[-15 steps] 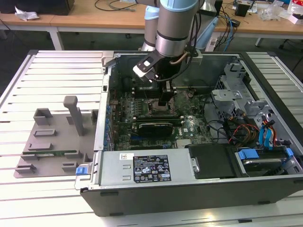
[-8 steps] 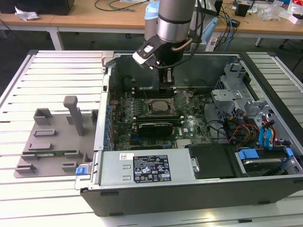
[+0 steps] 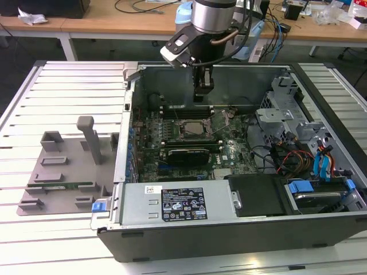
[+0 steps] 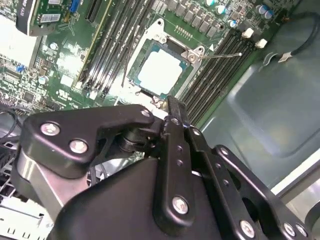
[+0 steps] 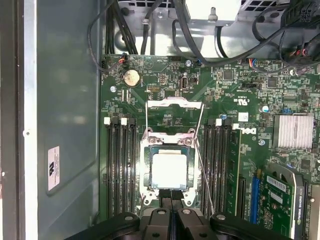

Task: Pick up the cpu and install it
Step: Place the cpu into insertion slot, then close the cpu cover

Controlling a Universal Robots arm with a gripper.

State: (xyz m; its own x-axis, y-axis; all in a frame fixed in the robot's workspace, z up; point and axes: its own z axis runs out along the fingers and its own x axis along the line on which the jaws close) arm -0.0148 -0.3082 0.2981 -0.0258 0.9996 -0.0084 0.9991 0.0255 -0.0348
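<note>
The cpu (image 5: 169,170) lies flat in the motherboard's socket, silvery top plate up, with the socket's metal bracket (image 5: 175,105) folded open beyond it. It also shows in the second wrist view as the pale square cpu (image 4: 160,72), and in the exterior view as the cpu (image 3: 192,130) inside the open computer case (image 3: 132,172). My gripper (image 3: 202,97) hangs inside the case, a little above the socket's rear edge. Its black fingers (image 5: 163,197) are pressed together with nothing between them. The gripper (image 4: 170,105) tips sit just off the chip's edge.
Memory slots (image 5: 120,165) flank the socket on both sides, and a thin lever wire (image 5: 205,175) stands beside it. A graphics card (image 3: 184,154), a power supply (image 3: 172,203) and a drive cage (image 3: 287,112) fill the case. A grey fixture plate (image 3: 63,166) lies on the exterior view's left.
</note>
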